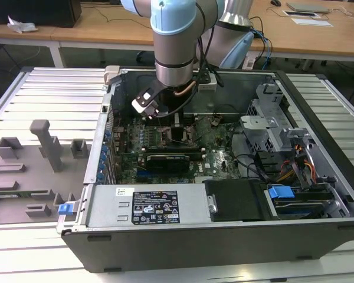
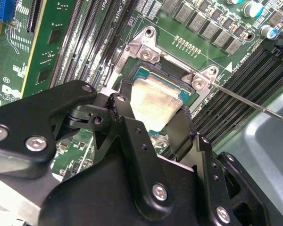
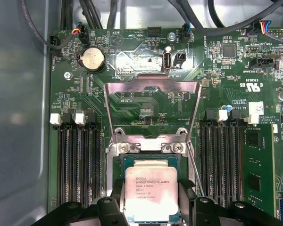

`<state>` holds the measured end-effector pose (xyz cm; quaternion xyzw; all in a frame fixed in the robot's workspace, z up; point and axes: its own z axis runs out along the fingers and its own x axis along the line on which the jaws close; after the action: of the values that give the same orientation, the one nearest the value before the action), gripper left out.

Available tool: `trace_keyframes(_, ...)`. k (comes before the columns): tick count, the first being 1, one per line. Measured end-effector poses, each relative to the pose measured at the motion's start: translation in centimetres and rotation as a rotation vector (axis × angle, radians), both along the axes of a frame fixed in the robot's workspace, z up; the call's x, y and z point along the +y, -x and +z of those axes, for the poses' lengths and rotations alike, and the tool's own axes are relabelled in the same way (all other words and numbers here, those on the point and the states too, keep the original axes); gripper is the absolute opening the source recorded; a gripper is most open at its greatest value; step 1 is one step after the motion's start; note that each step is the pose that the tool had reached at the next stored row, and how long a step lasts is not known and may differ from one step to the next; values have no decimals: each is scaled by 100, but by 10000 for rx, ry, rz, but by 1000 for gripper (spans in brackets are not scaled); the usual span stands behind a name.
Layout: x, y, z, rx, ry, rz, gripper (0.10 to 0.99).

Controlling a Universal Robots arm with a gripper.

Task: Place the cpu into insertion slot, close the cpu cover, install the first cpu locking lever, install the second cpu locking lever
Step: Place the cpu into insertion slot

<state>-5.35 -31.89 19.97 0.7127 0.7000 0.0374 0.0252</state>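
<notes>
The cpu (image 3: 152,193) lies over the slot (image 3: 151,147), pinched on two opposite edges by the jaws in both wrist views; full seating cannot be confirmed. The cover (image 3: 151,85) is flipped open. In the exterior view, the arm (image 1: 176,59) works at twelve o'clock from the black card (image 1: 168,159).

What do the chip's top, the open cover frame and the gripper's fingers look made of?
The chip: pale metal top, dull brushed sheen. The cover frame: thin bare steel by its look, brightly reflective. The fingers: matt black, plastic or coated metal; I cannot tell which.
</notes>
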Motion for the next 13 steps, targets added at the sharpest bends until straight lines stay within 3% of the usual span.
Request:
trace_keyframes(4,0,0,-2,-1,-1,-2,541)
trace_keyframes(6,0,0,-2,-1,0,-2,616)
trace_keyframes(9,0,0,0,-1,0,-2,616)
trace_keyframes(13,1,0,57,-1,4,-2,616)
